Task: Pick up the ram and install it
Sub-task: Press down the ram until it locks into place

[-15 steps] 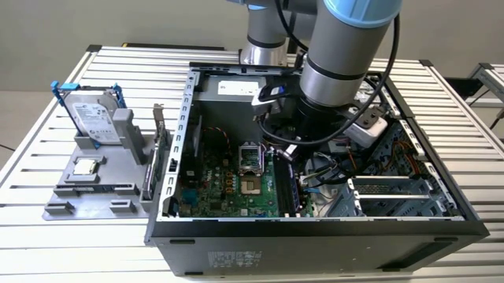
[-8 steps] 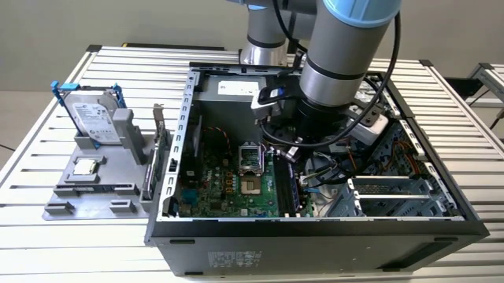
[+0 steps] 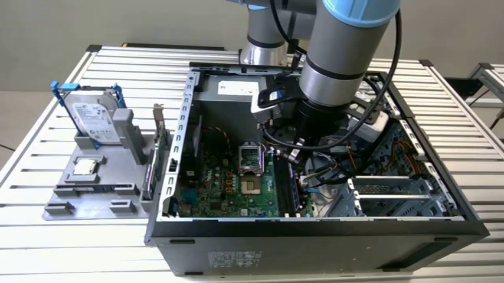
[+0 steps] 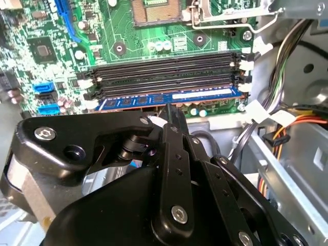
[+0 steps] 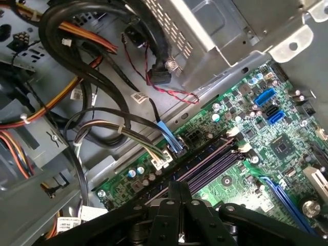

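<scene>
In the second wrist view the black gripper (image 4: 166,115) hangs just over the ram (image 4: 169,98), a blue stick lying in the outermost of the black memory slots (image 4: 164,72); its fingers look drawn together at the tip, gripping nothing. White slot latches (image 4: 245,87) sit at the row's end. Beyond lie the green motherboard (image 3: 236,183) and processor socket (image 4: 156,10). Bundled cables (image 5: 92,128) crowd the case (image 3: 315,230) beside the slots. Outside, a hard drive (image 3: 93,121) stands on a grey holder (image 3: 87,188).
</scene>
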`<state>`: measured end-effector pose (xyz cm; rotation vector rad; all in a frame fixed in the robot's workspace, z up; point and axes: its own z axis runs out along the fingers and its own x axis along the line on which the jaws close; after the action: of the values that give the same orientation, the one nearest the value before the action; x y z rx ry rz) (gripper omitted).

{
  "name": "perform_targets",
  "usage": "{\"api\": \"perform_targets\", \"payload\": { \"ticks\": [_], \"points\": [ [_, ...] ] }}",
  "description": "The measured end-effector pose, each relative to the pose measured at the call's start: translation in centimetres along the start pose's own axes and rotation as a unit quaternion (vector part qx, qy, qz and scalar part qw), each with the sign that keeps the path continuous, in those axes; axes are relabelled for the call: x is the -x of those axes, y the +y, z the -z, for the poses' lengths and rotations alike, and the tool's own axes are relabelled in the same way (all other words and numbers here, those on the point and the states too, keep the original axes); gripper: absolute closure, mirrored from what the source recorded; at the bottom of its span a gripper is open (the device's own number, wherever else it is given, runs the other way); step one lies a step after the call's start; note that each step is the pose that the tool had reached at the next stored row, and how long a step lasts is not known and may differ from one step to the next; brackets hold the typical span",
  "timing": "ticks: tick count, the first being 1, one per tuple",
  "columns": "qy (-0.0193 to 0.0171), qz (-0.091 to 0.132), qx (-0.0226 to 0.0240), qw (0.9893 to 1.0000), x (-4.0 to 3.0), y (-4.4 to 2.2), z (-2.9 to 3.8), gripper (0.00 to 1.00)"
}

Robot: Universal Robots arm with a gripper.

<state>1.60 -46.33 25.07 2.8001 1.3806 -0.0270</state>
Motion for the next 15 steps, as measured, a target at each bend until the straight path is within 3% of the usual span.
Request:
{"api": "perform_targets", "payload": {
  "ticks": [7, 15],
  "points": [
    [0.0004, 0.039, 0.0009, 0.9993, 0.03, -0.05, -0.02, 1.0],
    [0.0009, 0.08, 0.0018, 0.9968, 0.06, -0.1, -0.06, 1.0]
  ]
}}
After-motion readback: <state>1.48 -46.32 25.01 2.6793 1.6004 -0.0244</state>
